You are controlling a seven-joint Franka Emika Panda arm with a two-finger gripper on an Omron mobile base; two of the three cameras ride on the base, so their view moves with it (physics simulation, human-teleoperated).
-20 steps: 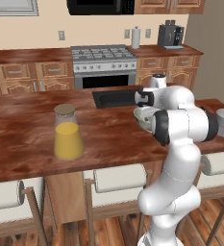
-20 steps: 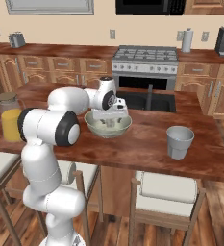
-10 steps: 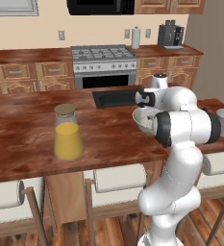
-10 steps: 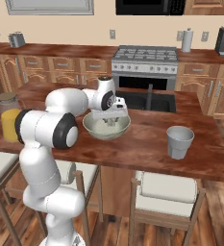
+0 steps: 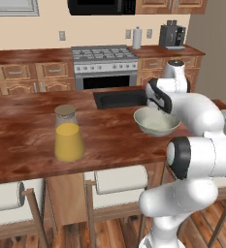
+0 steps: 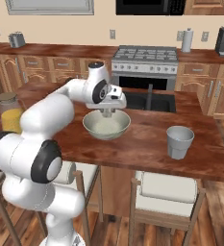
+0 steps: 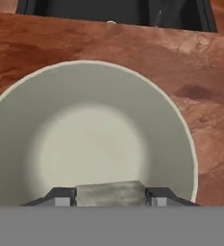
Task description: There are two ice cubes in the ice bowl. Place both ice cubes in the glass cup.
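Standing mid-counter near the sink-side edge, the ice bowl (image 6: 106, 126) sits below the arm's gripper (image 7: 111, 194), whose jaws are clamped on one ice cube (image 7: 110, 193) at about the height of the bowl's rim. The glass cup (image 6: 180, 141) stands well apart toward the counter's right end.

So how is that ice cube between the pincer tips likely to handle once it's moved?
The ice cube looks matte and frosty, but is probably slippery. It is tiny beside the ice bowl, so likely very light. The pincer clamps its flat sides with only the tips, so it might twist or slide out.
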